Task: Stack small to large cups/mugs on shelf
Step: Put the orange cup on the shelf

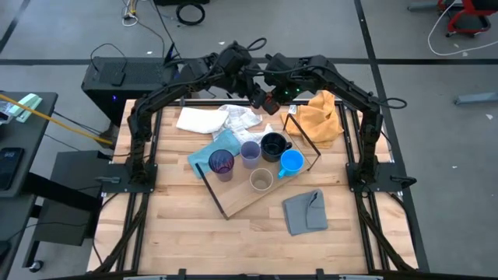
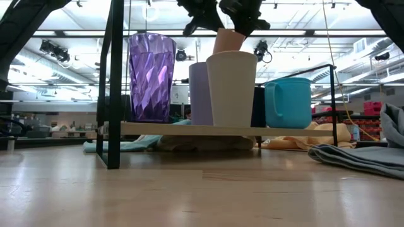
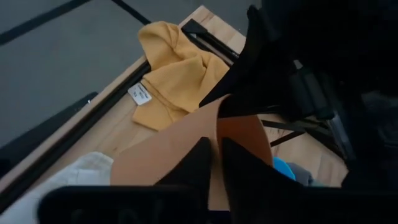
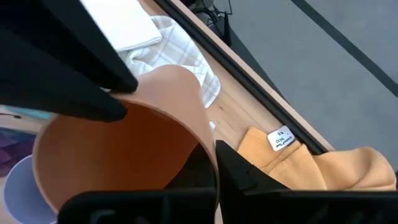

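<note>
Both arms meet above the far middle of the table, over the back edge of the shelf [image 1: 257,204], and both claws are on the orange cup [image 4: 124,149], which hangs in the air. The right gripper [image 4: 214,168] is clamped shut on the cup's rim, one dark finger inside the wall and one outside. The left gripper [image 3: 214,165] pinches the same cup from the other side, its two fingers almost together with the thin orange wall between them. In the low view the cup shows as a pale orange shape just above the beige cup [image 2: 231,88], held up by the dark claws, clear of the shelf.

On the shelf stand the five other cups. The purple tumbler [image 1: 221,164] is at the left end, the lavender cup [image 1: 250,153] beside it, then the black mug [image 1: 273,145] and the blue mug [image 1: 290,162]. The beige cup is at the near edge of the board in front of the lavender one.

An orange cloth [image 1: 321,118] lies at the far right of the table, a white cloth [image 1: 214,118] at the far left, and a grey cloth [image 1: 305,211] near the front right.
</note>
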`<state>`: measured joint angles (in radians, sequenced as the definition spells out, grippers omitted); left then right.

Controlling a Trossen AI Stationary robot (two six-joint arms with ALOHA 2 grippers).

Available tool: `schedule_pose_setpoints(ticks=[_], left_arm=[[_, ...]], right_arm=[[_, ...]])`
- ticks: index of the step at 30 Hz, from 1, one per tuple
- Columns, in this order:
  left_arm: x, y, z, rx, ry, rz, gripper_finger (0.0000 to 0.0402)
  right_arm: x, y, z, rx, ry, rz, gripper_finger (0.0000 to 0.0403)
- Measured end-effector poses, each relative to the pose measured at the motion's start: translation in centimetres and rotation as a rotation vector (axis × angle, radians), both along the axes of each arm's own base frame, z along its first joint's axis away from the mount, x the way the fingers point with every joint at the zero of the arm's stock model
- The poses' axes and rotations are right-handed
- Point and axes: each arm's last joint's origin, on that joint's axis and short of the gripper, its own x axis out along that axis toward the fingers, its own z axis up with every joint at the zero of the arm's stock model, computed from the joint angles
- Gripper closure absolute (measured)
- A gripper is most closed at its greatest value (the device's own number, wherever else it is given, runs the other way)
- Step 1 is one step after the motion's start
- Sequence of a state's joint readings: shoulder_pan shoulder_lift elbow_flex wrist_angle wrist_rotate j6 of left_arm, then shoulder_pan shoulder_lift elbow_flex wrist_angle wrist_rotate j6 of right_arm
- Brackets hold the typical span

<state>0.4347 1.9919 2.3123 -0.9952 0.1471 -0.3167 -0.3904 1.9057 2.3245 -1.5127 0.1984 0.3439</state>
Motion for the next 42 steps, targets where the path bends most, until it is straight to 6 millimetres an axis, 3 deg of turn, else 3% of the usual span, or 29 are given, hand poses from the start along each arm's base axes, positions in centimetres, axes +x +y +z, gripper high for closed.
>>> schedule_pose_setpoints(ticks=[3, 11, 20, 25, 32, 37, 42], left_arm=[[0.0, 0.0, 0.2, 0.021, -0.010, -0.017, 0.0393], [0.0, 0.0, 0.2, 0.018, -0.013, -0.013, 0.0397], [-0.3, -0.1, 0.6, 0.038, -0.021, -0.025, 0.0339], [-1.2, -0.2, 2.1, 0.090, -0.070, -0.039, 0.0320], [-4.3, 0.1, 5.9, 0.190, -0.205, -0.003, 0.0313], [-7.3, 0.0, 8.1, 0.255, -0.230, 0.014, 0.0320], [-10.5, 0.1, 9.7, 0.297, -0.224, 0.084, 0.0322]], right_arm=[[0.0, 0.0, 0.0, -0.004, -0.001, 0.002, 0.0403], [0.0, -0.3, 0.0, -0.002, -0.009, 0.002, 0.0403], [-0.3, -1.2, 0.2, 0.041, -0.055, -0.002, 0.0403], [-0.4, -1.3, 0.3, 0.045, -0.064, 0.016, 0.0403], [-0.4, -1.2, 0.3, 0.076, -0.069, 0.039, 0.0403], [-0.4, 1.3, 1.0, 0.126, -0.086, 0.138, 0.0403], [-1.3, 6.1, 2.6, 0.185, -0.104, 0.239, 0.0403]])
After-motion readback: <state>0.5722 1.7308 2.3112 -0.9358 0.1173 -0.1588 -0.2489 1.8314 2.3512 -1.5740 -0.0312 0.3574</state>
